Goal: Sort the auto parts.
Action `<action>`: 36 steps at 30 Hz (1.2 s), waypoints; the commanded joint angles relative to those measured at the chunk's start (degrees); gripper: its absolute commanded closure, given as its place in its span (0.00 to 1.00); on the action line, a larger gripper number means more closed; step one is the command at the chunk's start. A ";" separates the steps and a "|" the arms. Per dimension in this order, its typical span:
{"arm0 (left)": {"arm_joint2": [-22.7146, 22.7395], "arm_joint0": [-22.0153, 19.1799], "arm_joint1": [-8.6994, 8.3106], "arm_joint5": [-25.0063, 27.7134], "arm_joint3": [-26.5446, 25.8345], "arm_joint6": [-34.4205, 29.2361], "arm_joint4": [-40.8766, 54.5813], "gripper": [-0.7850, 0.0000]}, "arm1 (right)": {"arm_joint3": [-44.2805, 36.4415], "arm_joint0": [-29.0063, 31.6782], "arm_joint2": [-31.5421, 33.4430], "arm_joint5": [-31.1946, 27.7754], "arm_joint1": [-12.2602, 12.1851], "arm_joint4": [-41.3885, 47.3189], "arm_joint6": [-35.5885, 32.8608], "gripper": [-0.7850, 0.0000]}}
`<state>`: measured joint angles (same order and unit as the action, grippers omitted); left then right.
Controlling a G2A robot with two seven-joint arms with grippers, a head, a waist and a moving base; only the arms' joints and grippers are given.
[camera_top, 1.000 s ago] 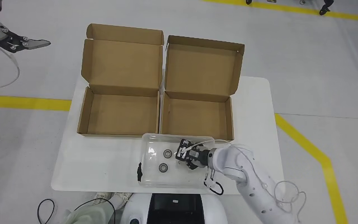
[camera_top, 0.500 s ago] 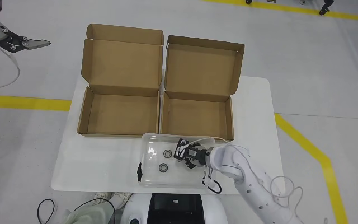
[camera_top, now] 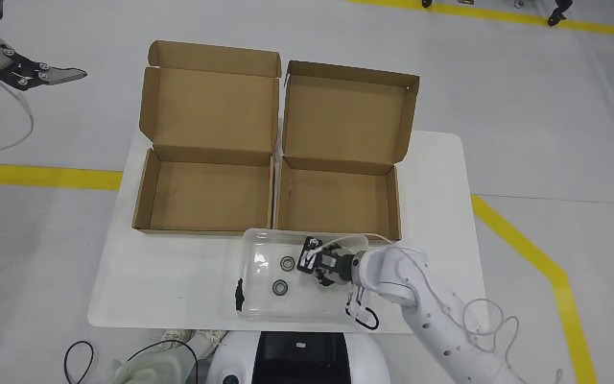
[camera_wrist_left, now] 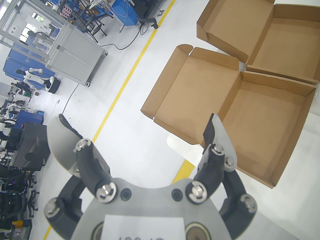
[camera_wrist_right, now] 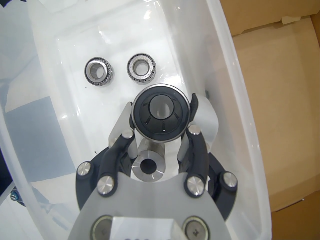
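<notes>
At the far upper left of the top view, off the table and above the floor, hangs the left gripper [camera_wrist_left: 136,119]. Its two fingers are spread wide with nothing between them.

On the white table [camera_top: 432,173], in the upper middle of the frame, two brown cardboard boxes stand side by side with their lids folded back. The left box [camera_top: 206,197] touches the right box [camera_top: 336,202] along one wall.

Just below the boxes, at the lower middle of the frame, lies a clear bin [camera_top: 251,288]. A small black piece [camera_top: 238,293] sits at its left rim. On the bin floor, left of centre, are a small bearing [camera_top: 287,262] and a second small bearing [camera_top: 280,286]. They lie flat, near each other but apart.

Right of them, inside the bin, is the right gripper [camera_top: 312,259]. Its fingers are closed against the sides of a large bearing [camera_wrist_right: 160,112] with a black face and a steel rim, gripping it by that rim. The large bearing is near the two small ones and does not touch them. A silver sleeve [camera_wrist_right: 149,162] with a dark bore shows between the finger bases. Whether it rests on the bin floor cannot be told.
</notes>
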<state>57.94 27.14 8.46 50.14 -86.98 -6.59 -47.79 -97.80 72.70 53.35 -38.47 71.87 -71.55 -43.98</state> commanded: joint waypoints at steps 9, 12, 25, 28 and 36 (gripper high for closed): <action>0.00 0.00 0.00 0.00 0.00 0.00 0.00 0.00 | -3.64 1.44 1.60 -3.28 -0.99 -0.95 8.96 1.00; 0.00 0.00 0.00 0.00 0.00 0.00 0.00 0.00 | -4.80 1.88 2.17 -5.52 -1.34 -1.56 13.62 1.00; 0.00 0.00 0.00 0.00 0.00 0.00 0.00 0.00 | -7.37 -1.09 5.42 -9.08 -1.67 2.47 32.82 1.00; 0.00 0.00 0.00 0.00 0.00 0.00 0.00 0.00 | -7.76 -2.11 6.04 -9.76 -1.59 4.68 37.44 1.00; 0.00 0.00 0.00 0.00 0.00 0.00 0.00 0.00 | -8.09 -8.14 8.06 -11.85 -1.28 9.18 44.51 1.00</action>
<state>57.94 27.14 8.46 50.14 -86.98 -6.59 -47.79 -105.51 65.45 61.40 -50.48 70.55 -62.74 0.92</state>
